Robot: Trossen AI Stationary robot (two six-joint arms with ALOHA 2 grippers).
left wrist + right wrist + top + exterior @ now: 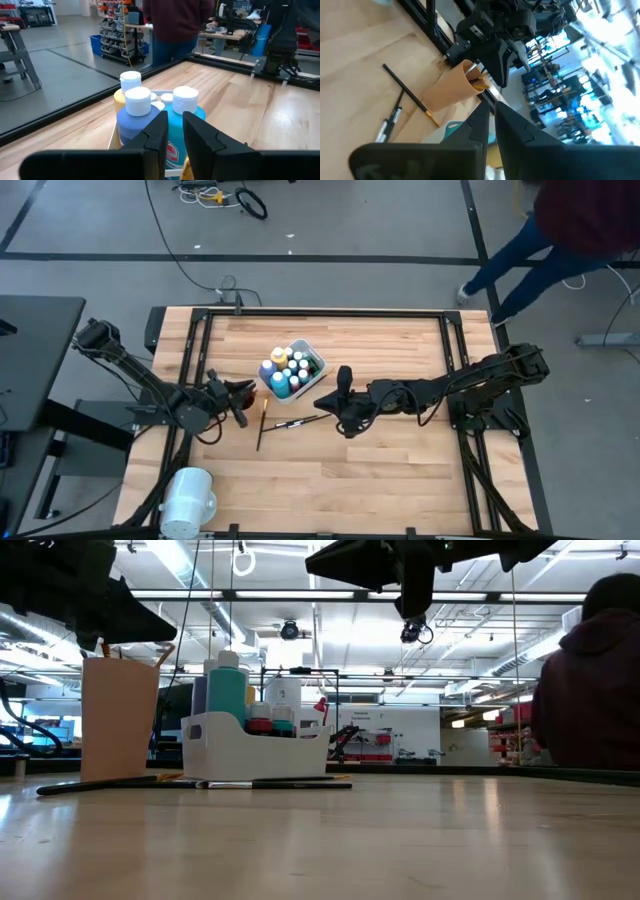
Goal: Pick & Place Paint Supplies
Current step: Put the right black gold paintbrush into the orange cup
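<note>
Tub (113, 142) mostly hidden behind bottles (137, 117), prob.

**Four Cameras, One Desk**

Looks straight down from high overhead, taking in the whole desk (340, 470) and both arms. Sits low at desk-top level, facing across the wood into the room. Rides the left wrist, close behind the white tub (114, 140) of paint bottles (137, 125). Rides the right wrist, tilted, near the brushes (405, 95). Shared by all four: tub and wood around it.
</note>
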